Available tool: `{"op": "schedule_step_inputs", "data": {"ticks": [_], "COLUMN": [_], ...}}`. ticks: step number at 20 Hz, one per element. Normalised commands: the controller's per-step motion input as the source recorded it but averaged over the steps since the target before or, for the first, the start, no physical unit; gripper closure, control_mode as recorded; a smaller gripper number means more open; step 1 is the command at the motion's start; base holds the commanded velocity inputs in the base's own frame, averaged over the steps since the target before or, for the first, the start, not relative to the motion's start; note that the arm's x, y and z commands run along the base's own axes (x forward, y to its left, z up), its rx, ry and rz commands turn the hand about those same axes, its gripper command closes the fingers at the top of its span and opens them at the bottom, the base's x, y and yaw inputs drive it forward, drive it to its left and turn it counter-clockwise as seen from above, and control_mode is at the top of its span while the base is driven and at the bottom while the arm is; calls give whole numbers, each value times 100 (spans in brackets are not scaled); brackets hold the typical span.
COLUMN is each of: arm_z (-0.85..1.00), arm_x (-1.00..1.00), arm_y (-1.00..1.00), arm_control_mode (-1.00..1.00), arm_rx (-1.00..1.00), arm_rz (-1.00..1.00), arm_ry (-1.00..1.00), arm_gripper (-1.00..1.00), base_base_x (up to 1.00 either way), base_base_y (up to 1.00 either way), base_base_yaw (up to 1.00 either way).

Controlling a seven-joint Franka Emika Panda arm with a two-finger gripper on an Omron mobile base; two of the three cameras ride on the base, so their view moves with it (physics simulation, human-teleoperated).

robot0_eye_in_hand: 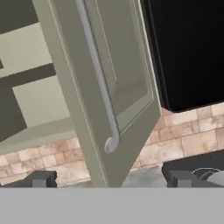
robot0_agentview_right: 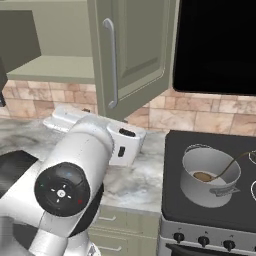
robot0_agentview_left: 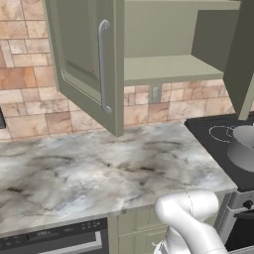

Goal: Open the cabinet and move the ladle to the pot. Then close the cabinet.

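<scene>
Fingertips (robot0_eye_in_hand: pixel 41 179) spread wide, empty, just short of right door's handle (robot0_eye_in_hand: pixel 98 78) | ladle (robot0_agentview_right: pixel 220 172) already in pot (robot0_agentview_right: pixel 210 182) | cabinet (robot0_agentview_left: pixel 163 69) open | push door's outer face squarely, avoid snagging handle.

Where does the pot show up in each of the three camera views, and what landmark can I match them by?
Left base view: the pot sits at the right edge, on the black stove.
Right base view: it stands at lower right on the stove, with the ladle lying inside it.
Hand view: a sliver of its rim shows at the bottom right corner.
Shared landmark: the black stove top under the pot.
</scene>
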Motion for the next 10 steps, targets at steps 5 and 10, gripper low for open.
{"op": "schedule_step_inputs", "data": {"ticks": [5, 10], "arm_z": [0, 0], "arm_x": [76, 81], "arm_y": [-42, -17], "arm_control_mode": [-100, -100], "arm_rx": [29, 32], "arm_rz": [12, 17], "arm_ry": [-3, 0], "arm_gripper": [-100, -100], "base_base_x": [0, 0], "base_base_y": [0, 0], "base_base_yaw": [0, 0]}}
